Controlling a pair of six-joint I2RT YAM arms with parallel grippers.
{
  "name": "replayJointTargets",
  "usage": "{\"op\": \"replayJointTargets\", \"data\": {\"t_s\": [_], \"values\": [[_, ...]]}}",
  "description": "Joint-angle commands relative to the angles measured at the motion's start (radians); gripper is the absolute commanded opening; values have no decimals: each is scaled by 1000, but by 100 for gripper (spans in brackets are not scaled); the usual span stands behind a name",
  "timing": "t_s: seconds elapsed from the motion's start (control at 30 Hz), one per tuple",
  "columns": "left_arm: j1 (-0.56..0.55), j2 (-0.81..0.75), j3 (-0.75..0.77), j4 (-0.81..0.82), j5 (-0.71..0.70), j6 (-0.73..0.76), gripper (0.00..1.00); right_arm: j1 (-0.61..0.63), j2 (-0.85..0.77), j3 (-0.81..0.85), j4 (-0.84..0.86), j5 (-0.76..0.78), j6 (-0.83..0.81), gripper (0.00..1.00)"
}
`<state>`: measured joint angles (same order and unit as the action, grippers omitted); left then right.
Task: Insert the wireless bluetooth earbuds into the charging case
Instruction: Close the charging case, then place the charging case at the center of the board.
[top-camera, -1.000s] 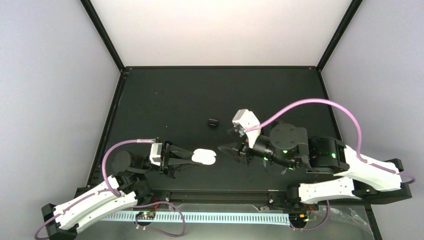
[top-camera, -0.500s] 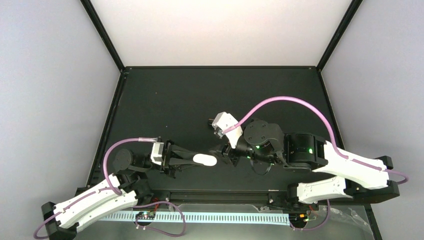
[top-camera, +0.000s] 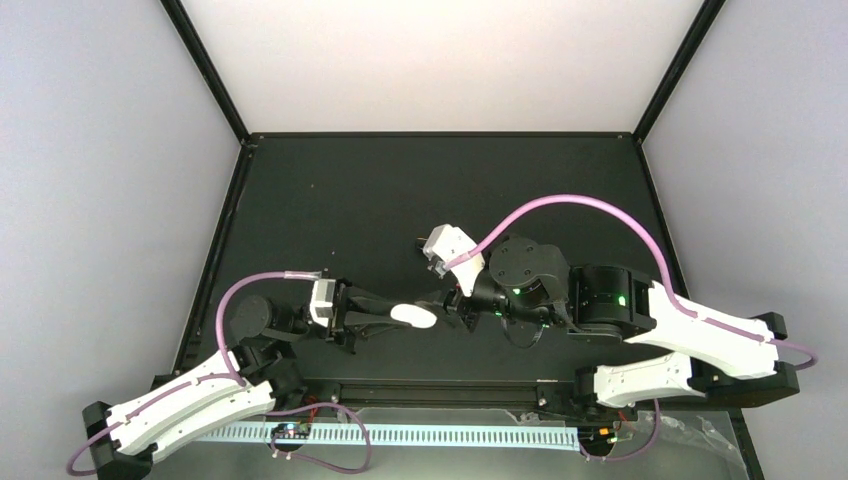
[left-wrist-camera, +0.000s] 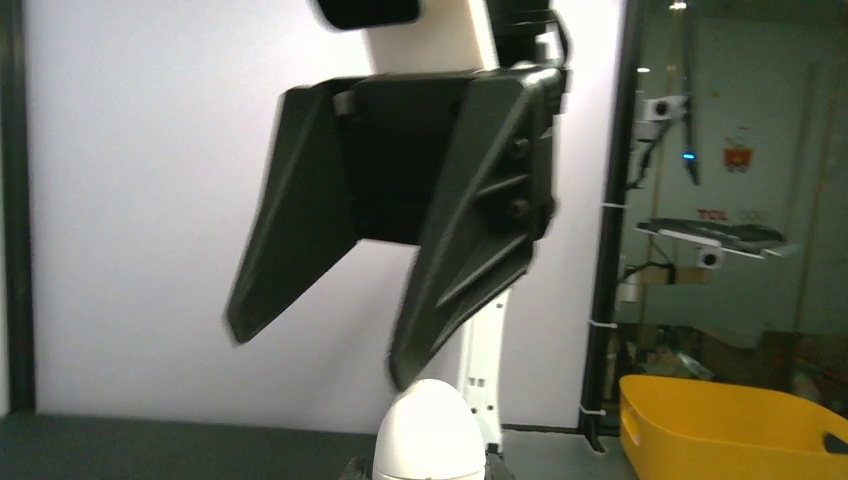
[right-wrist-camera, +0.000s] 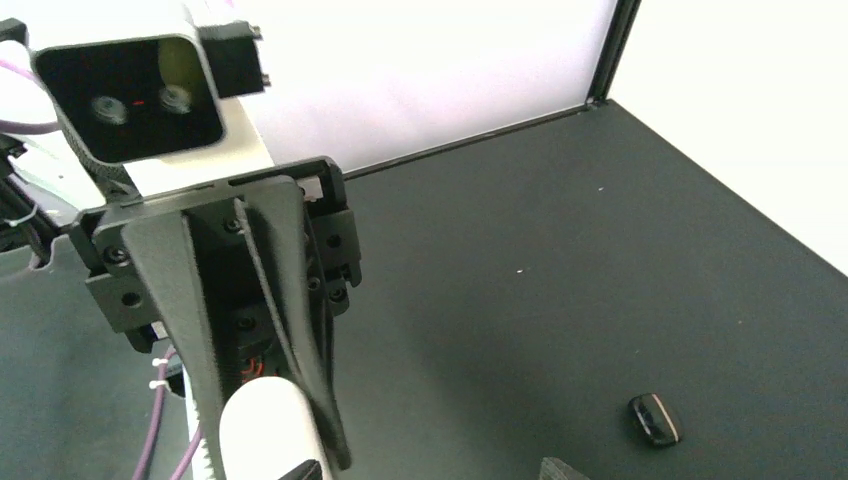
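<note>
Tabletop (top-camera: 330, 200), matte black, fills the middle of the overhead view. The left arm (top-camera: 190, 400) comes in from the lower left and the right arm (top-camera: 700, 335) from the lower right, and they meet just below centre. The left gripper (top-camera: 398, 315) is clamped on the white, egg-shaped charging case (top-camera: 415, 317) and holds it off the surface. The right gripper (top-camera: 444, 301) faces it with its jaws spread, one fingertip (left-wrist-camera: 400, 375) just above the case. A black earbud (right-wrist-camera: 655, 419) lies on the table near the right wrist, above centre in the overhead view.
</note>
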<state>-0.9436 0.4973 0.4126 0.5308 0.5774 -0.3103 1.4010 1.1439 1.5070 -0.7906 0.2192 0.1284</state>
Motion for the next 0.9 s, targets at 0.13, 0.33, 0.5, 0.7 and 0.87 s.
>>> {"op": "replayJointTargets", "data": {"t_s": [0.13, 0.33, 0.5, 0.7, 0.87], "values": [[2, 38, 88, -70, -221, -113, 2, 3, 48, -26, -57, -41, -22, 58], [2, 57, 119, -60, -214, -104, 2, 4, 24, -58, -26, 60, 3, 58], [2, 34, 85, -96, -214, -60, 2, -19, -128, -96, 122, 110, 10, 60], [2, 9, 59, -97, -180, -52, 2, -97, -154, -114, 157, 126, 32, 61], [2, 26, 83, -114, -121, -42, 2, -120, -54, -70, 63, 134, 11, 61]]}}
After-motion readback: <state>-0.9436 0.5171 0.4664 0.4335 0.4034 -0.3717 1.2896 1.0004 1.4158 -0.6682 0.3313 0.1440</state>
